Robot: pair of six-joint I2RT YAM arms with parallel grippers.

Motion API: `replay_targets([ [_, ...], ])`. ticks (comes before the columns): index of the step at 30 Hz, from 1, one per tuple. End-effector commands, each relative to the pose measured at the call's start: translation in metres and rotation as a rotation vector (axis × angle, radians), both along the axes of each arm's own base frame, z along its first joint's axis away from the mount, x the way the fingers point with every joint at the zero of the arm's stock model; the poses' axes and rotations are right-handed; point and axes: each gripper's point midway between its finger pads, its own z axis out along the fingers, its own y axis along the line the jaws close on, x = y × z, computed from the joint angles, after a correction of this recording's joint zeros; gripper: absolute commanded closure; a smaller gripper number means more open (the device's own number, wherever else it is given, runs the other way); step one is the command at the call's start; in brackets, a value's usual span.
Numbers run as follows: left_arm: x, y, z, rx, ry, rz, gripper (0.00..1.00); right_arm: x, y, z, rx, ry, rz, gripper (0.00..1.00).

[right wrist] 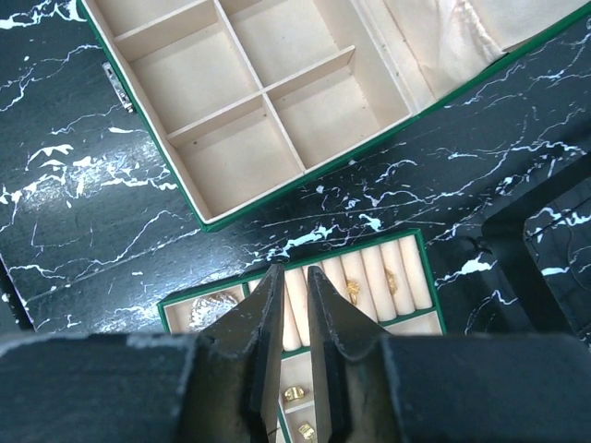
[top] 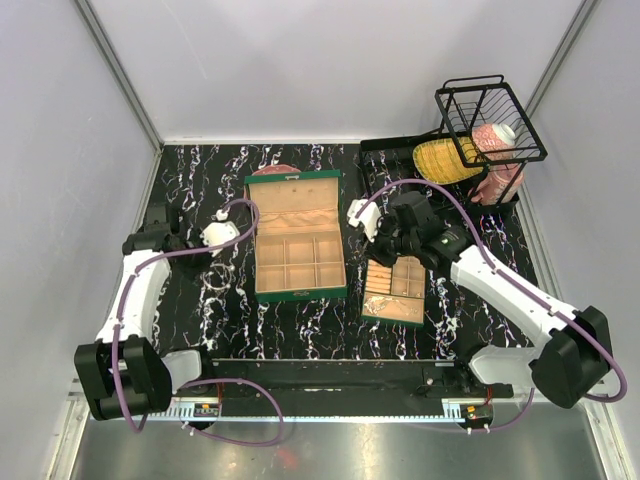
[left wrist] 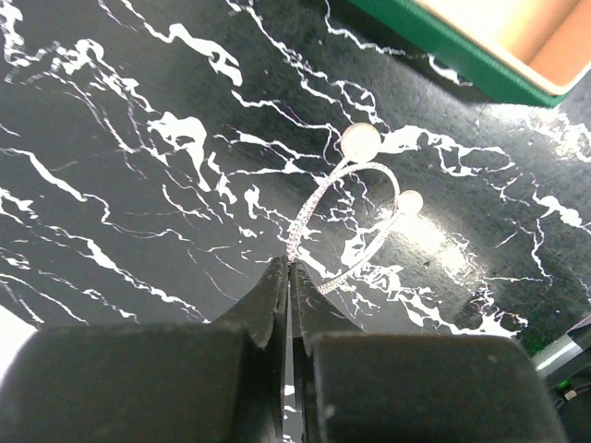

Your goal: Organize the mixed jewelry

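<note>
Grip noted: my left claw [left wrist: 289, 268] is pinched together on the band of the thin silver pearl-tipped open bangle [left wrist: 360, 142] at the black marbled table [left wrist: 138, 231], presumably to lift it. My right claw [right wrist: 295, 295] hangs narrowly parted, empty, over the small tan ring tray [right wrist: 374, 272].

The top view looks down from above and behind the near edge. It takes in the whole worktop [top: 200, 180] as far as its far edge, with the box [top: 300, 294] in the middle and the tray [top: 392, 322] to its right.

The left wrist view sits very near the worktop [left wrist: 138, 231] by the left edge. It looks past the left hand [left wrist: 288, 268] towards the box [left wrist: 443, 46], whose corner cuts the top right, and a bangle [left wrist: 303, 216] fills the middle.

The right wrist view hangs higher and looks down past the right hand [right wrist: 294, 277] onto the tray [right wrist: 369, 244] and box [right wrist: 261, 92].

All three views share the box.
</note>
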Motion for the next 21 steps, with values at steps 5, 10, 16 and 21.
replay_targets([
  [5, 0.012, -0.036, 0.072, -0.194, -0.097, -0.038, 1.0, 0.005, -0.007, 0.023, 0.015, -0.089, -0.051, 0.81],
  [10, 0.014, -0.062, 0.104, -0.315, -0.098, -0.033, 1.0, 0.014, -0.013, 0.028, 0.01, -0.114, -0.11, 0.82],
  [16, 0.018, -0.108, 0.128, -0.419, -0.069, -0.061, 1.0, 0.026, -0.019, 0.036, 0.015, -0.148, -0.192, 0.82],
  [21, 0.041, -0.135, 0.137, -0.447, -0.074, -0.022, 1.0, 0.036, -0.027, 0.035, 0.0, -0.174, -0.251, 0.82],
])
